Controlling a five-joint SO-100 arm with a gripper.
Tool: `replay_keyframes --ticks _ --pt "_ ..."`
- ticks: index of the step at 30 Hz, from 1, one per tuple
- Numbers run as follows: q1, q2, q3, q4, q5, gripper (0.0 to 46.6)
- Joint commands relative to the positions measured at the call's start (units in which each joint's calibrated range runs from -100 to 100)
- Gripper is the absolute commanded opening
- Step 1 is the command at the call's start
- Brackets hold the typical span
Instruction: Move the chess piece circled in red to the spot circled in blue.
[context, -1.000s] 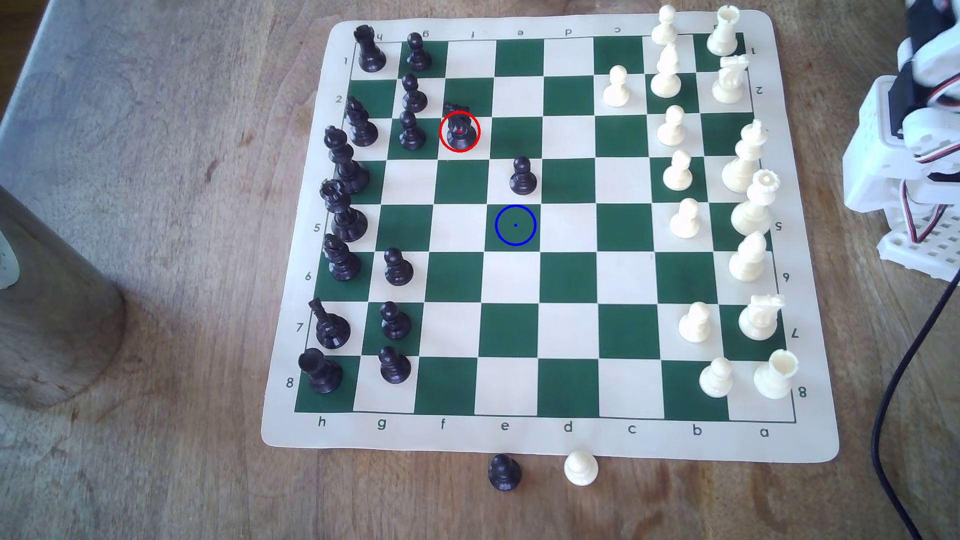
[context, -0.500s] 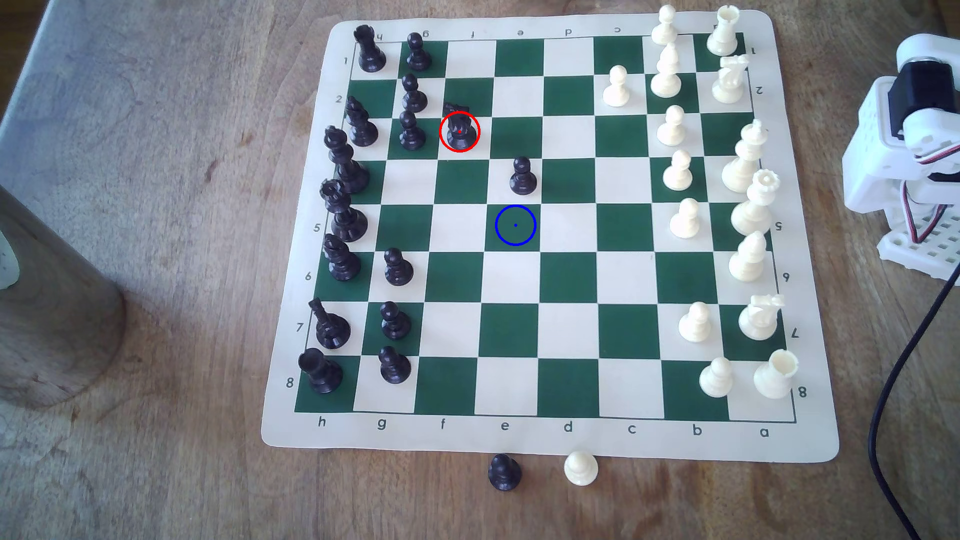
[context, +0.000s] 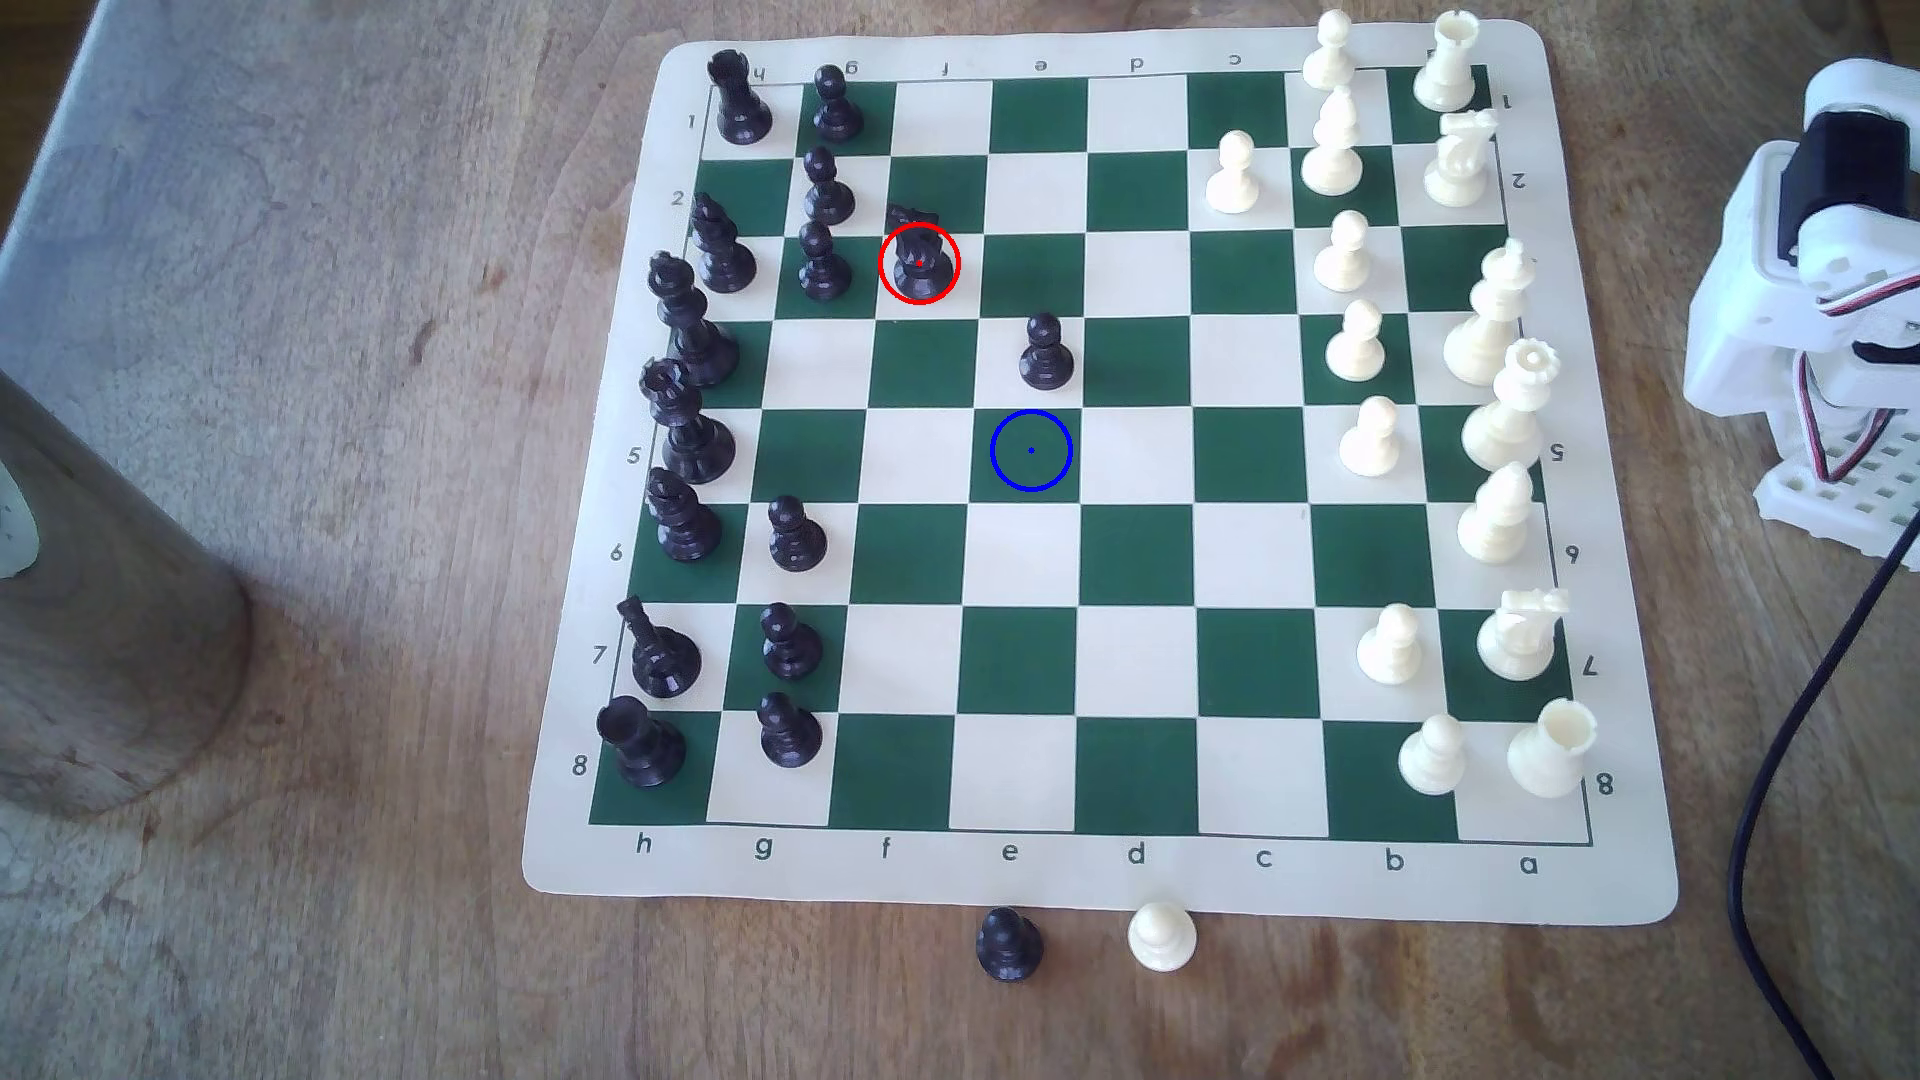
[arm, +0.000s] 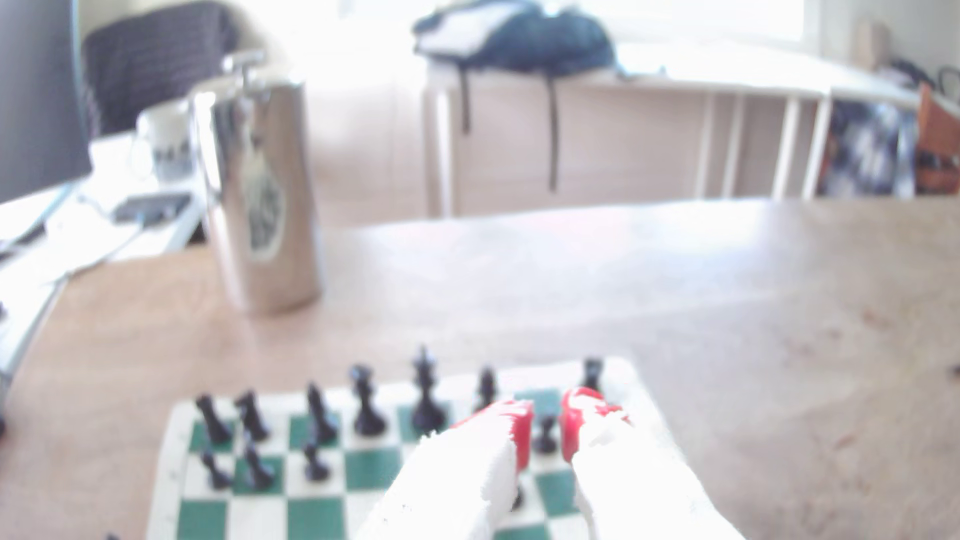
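A worn, matt wooden table (context: 312, 935) is seen under a smooth, matt board mat (context: 1101, 883). The black knight (context: 921, 260) looks like glossy plastic. A shiny metal flask (arm: 260, 207) is reflected brightly; red-tipped white plastic fingers (arm: 519, 431) appear rough-edged.

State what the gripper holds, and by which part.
Nothing. The gripper hangs almost shut and empty in the wrist view; the black knight stands untouched on its red-ringed square.

The black plastic knight (context: 921, 260) stands upright inside the red ring. The blue-ringed dark green square (context: 1031, 450) lies bare, just beside a round-headed black pawn (context: 1045, 353). The white arm (context: 1808, 312) sits well apart, off the board.
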Motion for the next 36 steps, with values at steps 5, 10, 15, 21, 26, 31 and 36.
replay_keyframes --ticks 5,10,15,21,26,31,36 --pt "0.2 16.8 -2.9 -4.0 -0.3 6.4" --pt "0.9 27.9 -9.3 -4.2 -0.3 8.4" --pt "1.1 41.1 -17.7 -4.9 -0.6 8.7" --pt "0.2 56.6 -27.8 -6.0 -1.6 9.5" --pt "-0.1 67.9 -35.0 -8.6 -2.9 11.7" --pt "0.3 77.7 -39.3 -11.1 -1.9 12.8" --pt "0.6 84.0 -42.4 -15.1 0.7 13.6"
